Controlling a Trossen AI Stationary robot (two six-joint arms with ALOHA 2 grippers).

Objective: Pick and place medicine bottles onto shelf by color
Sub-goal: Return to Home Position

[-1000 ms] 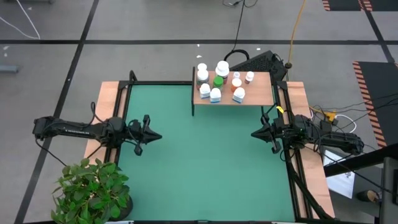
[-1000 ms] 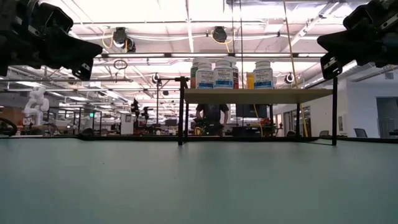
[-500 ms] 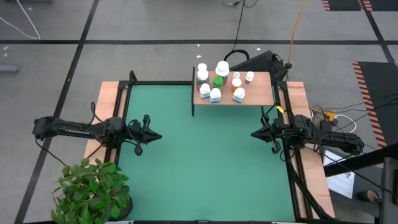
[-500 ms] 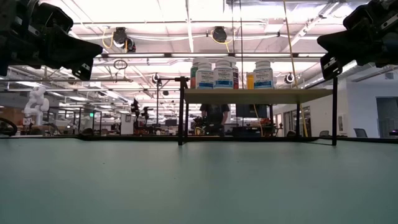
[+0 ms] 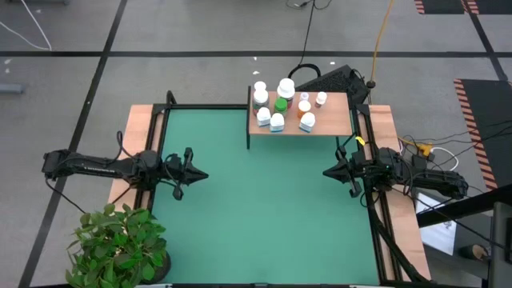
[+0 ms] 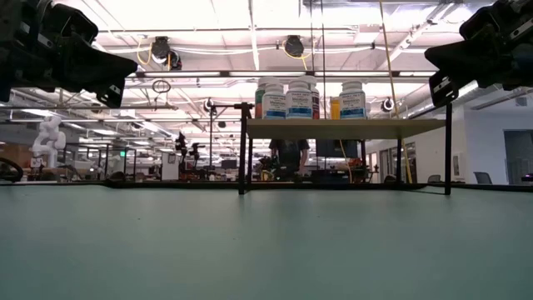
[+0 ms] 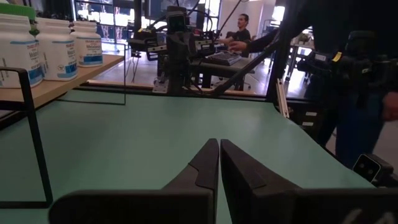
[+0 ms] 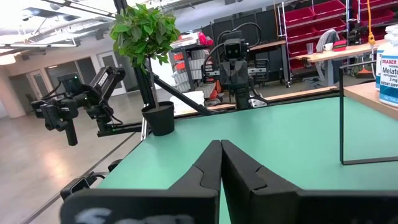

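the left arm (image 5: 96, 166) is being held stretched out level, its wrist being pointed inward toward the right arm (image 5: 416, 178). the left gripper (image 5: 203, 174) is being held with both fingers (image 7: 205, 163) pressed together, nothing being gripped between them. the right gripper (image 5: 326, 172) is being held the same way, pressed tip to tip and empty. the two grippers are being held facing each other, well apart.

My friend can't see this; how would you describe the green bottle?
At the green table's far edge stands a wooden shelf on black legs, holding a cluster of white-capped bottles. Near the cluster's middle is the only green-bodied bottle; its neighbours are white or orange.
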